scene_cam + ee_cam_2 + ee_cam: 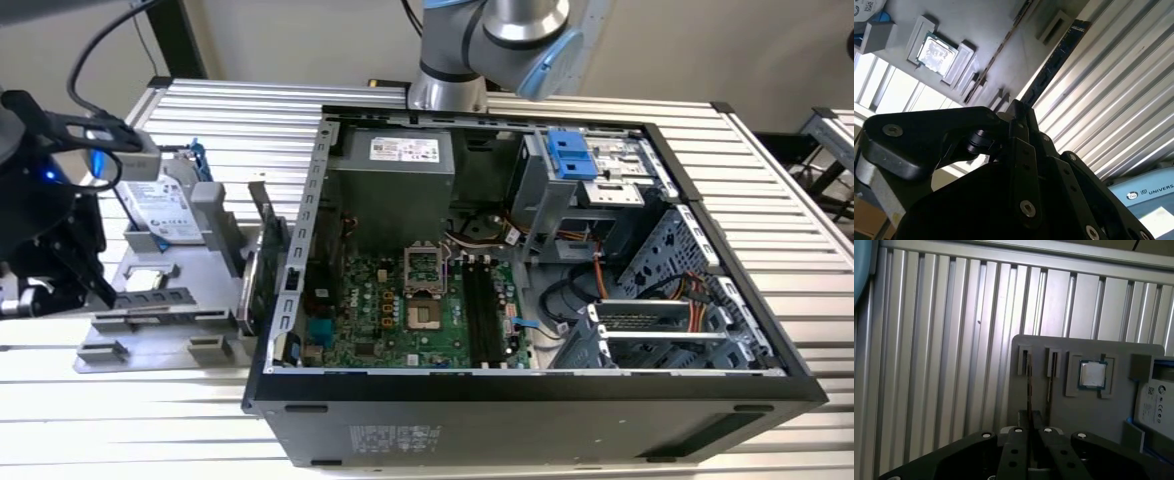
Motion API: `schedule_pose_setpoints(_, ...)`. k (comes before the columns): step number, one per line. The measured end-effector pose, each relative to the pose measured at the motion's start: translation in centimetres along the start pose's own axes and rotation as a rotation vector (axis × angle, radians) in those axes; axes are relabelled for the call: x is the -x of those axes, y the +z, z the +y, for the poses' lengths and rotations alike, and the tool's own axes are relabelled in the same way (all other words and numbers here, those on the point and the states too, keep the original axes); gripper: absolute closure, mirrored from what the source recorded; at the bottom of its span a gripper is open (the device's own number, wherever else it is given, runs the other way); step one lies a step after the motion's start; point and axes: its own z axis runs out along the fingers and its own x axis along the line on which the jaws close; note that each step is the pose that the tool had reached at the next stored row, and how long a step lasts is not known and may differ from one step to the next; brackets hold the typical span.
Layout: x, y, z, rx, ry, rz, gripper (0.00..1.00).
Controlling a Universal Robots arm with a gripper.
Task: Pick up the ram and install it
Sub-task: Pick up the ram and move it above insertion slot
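Pick step: gripper (1030, 431) clenched on the ram (1056, 62), seated in grey holder (1089, 355) slot; lifting likely needs straight pull

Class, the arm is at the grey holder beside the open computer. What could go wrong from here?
The ram, at the end effector, stands on edge in a narrow slot of the grey holder; a skewed pull might jam it. A second thin board stands in the next slot and could be knocked. The black slots lie low inside the computer, so a tilted ram might miss.
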Motion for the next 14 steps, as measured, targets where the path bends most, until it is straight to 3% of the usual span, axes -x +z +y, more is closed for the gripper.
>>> schedule_pose_setpoints(14, 0.01, -0.56, 0.01, 0.0, 0.0, 0.0, 1.0)
